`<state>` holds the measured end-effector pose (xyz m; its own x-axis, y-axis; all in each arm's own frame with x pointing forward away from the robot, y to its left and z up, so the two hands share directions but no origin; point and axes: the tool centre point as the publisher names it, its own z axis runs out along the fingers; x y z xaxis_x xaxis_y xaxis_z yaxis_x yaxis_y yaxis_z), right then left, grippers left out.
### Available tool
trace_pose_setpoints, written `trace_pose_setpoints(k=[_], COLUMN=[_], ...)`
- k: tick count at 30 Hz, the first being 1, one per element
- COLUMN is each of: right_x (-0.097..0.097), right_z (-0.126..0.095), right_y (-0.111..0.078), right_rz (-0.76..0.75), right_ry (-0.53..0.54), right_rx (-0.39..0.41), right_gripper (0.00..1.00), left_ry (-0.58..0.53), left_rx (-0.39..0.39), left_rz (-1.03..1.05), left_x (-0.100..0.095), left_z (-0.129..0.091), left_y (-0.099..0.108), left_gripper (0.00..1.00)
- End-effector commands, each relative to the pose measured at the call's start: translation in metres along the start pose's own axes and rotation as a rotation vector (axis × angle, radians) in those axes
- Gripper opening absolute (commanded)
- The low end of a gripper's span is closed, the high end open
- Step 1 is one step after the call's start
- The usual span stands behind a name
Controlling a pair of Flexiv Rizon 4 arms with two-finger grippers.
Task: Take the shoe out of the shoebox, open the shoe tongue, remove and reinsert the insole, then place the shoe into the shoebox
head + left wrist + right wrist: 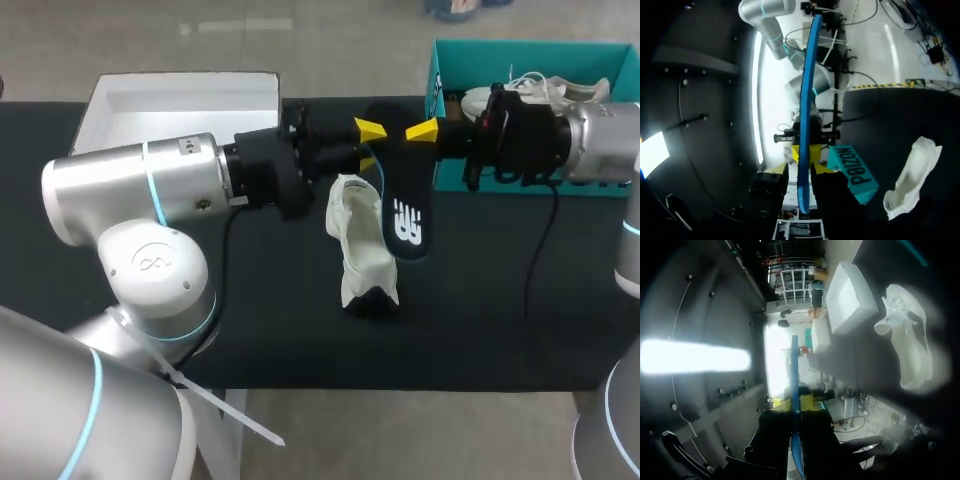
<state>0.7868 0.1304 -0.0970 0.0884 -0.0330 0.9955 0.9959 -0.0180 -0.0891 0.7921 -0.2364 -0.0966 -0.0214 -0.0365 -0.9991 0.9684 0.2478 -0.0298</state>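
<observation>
A black insole [405,215] with a blue underside hangs above the table between my two grippers. My right gripper [422,130] is shut on its upper end; in the right wrist view the insole [795,370] runs edge-on between the right gripper's [797,405] fingers. My left gripper [368,145] faces it from the other side. In the left wrist view the insole [807,90] stands between the left gripper's [800,170] narrowly open fingers, with a small gap on one side. The white shoe [360,240] [912,175] [907,340] lies on the black table below.
The teal shoebox [520,175] [852,167] stands at the right rear, behind my right gripper, with another white shoe [550,90] inside. A white box lid [180,100] [850,295] lies at the rear left. The table's front edge runs below the shoe.
</observation>
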Motion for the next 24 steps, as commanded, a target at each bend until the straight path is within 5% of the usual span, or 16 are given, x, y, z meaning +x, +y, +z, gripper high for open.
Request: trace_pose_setpoints(k=[1,5,8,10,15,16,17,24], right_x=[0.001,0.001,0.001,0.001,-0.001,-0.001,-0.003,-0.015], right_z=[0.003,0.005,0.005,0.006,0.005,0.004,0.002,-0.038], right_y=[-0.001,-0.003,-0.004,-0.004,-0.004,-0.004,-0.004,0.0], right_rz=[0.003,0.005,0.004,0.004,0.009,0.011,0.016,-0.013], right_ry=[-0.006,-0.011,-0.018,-0.025,-0.027,-0.026,-0.029,-0.077], right_rx=[0.004,0.017,0.023,0.021,0.013,0.011,0.003,-0.074], right_gripper=[0.0,0.0,0.0,0.0,0.0,0.27,0.99,1.0], left_ry=[-0.022,-0.011,-0.005,0.005,0.019,0.019,0.02,0.032], left_rx=[0.004,0.017,0.021,0.031,0.045,0.045,0.047,0.049], left_rz=[0.006,0.012,0.017,0.019,0.01,0.008,0.007,-0.014], left_x=[0.003,0.004,0.004,0.005,0.007,0.007,0.008,0.014], left_z=[0.004,0.009,0.013,0.015,0.016,0.016,0.016,0.009], left_y=[0.001,0.0,0.001,0.0,-0.001,-0.001,-0.001,-0.002], left_gripper=[0.29,0.37,0.26,0.0,0.0,0.0,0.0,0.0])
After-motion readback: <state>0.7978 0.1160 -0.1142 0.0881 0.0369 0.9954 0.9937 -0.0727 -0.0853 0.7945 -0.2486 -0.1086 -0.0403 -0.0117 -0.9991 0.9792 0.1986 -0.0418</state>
